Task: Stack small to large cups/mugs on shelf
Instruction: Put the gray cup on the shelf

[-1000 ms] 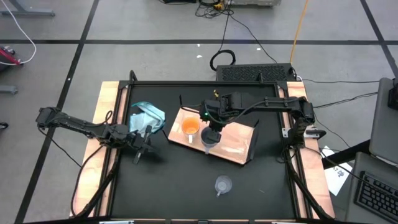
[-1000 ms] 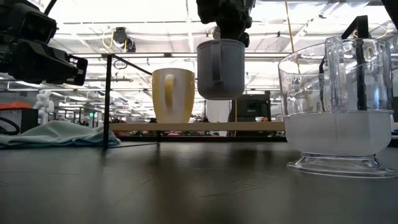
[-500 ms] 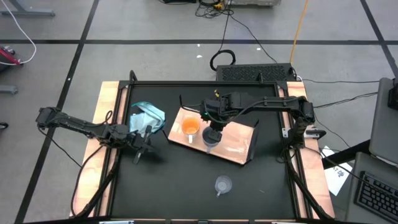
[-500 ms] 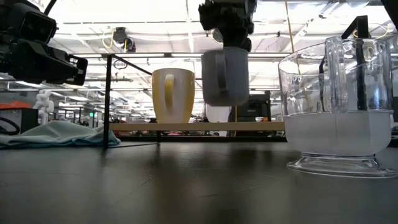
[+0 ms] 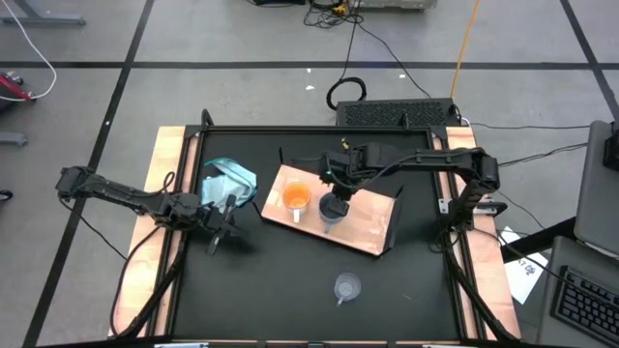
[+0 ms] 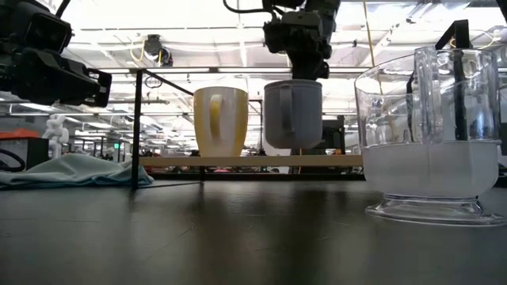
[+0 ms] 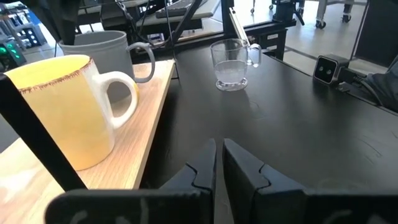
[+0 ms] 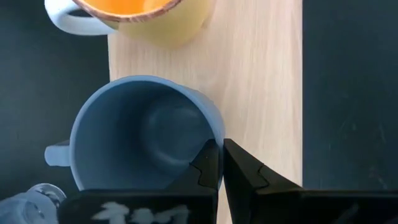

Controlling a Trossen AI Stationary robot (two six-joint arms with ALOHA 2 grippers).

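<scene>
My right gripper (image 5: 335,196) is shut on the blue-grey mug (image 6: 293,115), which hangs just above the light-wood shelf (image 5: 368,227). The mug hangs right beside the orange mug (image 5: 296,197), and that one stands on its base on the shelf's left part. The clear glassy cup (image 5: 346,287) stands on the black table near the front edge. It also shows in the low view (image 6: 432,134). My left gripper (image 5: 221,232) is shut and empty, low over the table left of the shelf. My right gripper pinches the blue-grey mug's wall at the rim (image 8: 212,132), on the side opposite the handle (image 8: 57,153). One finger is inside the mug and one outside. The fingers come from above, pointing down. The mug hangs upright, a little clear of the shelf (image 8: 261,81).
A teal-blue cloth (image 5: 228,182) lies on the table left of the shelf, behind my left gripper. The shelf's right half is bare wood, with a dark bracket (image 5: 397,217) at its right end. Open black tabletop lies between the shelf and the clear cup.
My right gripper has gone down toward the shelf and a little toward the far edge, carrying the blue-grey mug. The mug now hangs lower, its base near the shelf top beside the orange mug.
</scene>
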